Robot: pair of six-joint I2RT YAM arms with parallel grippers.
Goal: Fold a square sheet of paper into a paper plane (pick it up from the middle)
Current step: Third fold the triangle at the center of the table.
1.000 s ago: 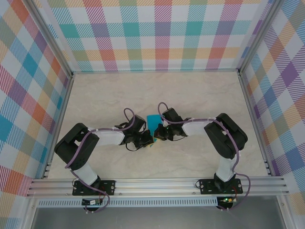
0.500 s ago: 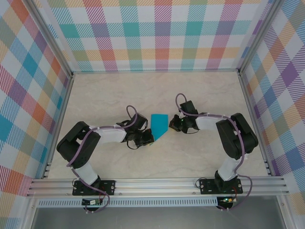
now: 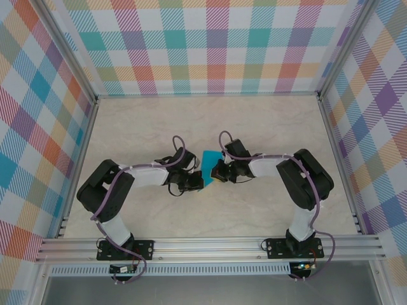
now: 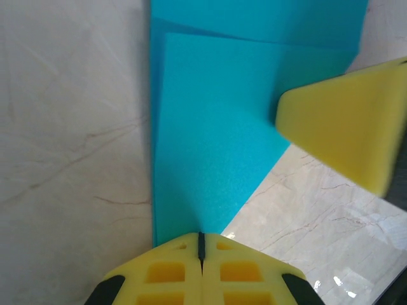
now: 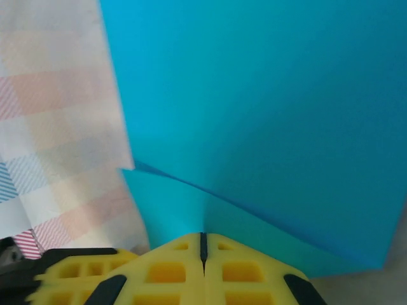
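Where the two arms meet at mid-worktop (image 3: pixel 267 127), the partly folded sheet of paper (image 3: pixel 210 157) sits between them. Left gripper (image 4: pixel 201 244) jaws pinch its corner. Right gripper (image 5: pixel 203 244) jaws pinch a creased edge.

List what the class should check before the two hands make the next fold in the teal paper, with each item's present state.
1. Left hand shut on the paper: ok.
2. Right hand shut on the paper: ok.
3. Paper folded: ok, two layers overlap in the left wrist view.
4. Layer edges lined up: not ok, a strip of the under layer shows beside the top one.
5. Paper clear of the table: cannot tell.
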